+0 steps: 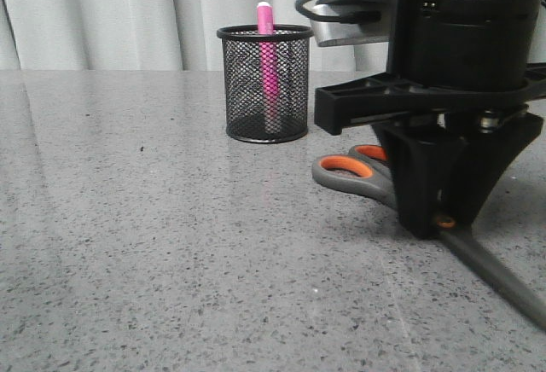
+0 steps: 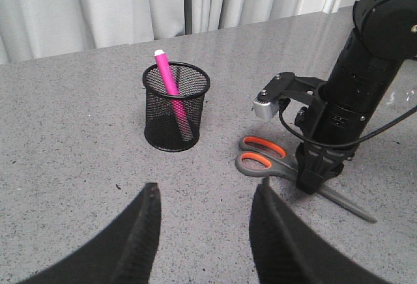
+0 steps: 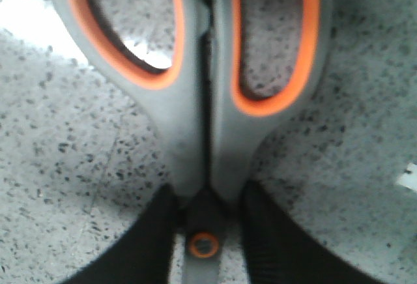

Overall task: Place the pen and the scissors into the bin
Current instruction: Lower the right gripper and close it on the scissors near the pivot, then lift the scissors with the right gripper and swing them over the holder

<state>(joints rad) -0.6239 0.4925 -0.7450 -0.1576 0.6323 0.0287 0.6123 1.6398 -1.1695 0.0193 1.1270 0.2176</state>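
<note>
Scissors (image 1: 358, 167) lie flat on a speckled grey table (image 1: 153, 261), handles turned toward the bin (image 1: 266, 82) and closed blades pointing away from it. The right gripper (image 1: 429, 218) stands over them, its two black fingers (image 3: 153, 238) pressed against either side of the neck just above the orange pivot ring (image 3: 203, 245), clamped on the tool while it rests on the surface. The pen (image 1: 267, 65) stands tilted inside the black wire-mesh bin, its whitish cap poking above the rim; the bin sits near the scissors' handles but apart from them, before pale curtains (image 1: 102, 14). The left gripper (image 2: 205, 222) hangs above bare table short of the bin, fingers partly open and holding nothing.
</note>
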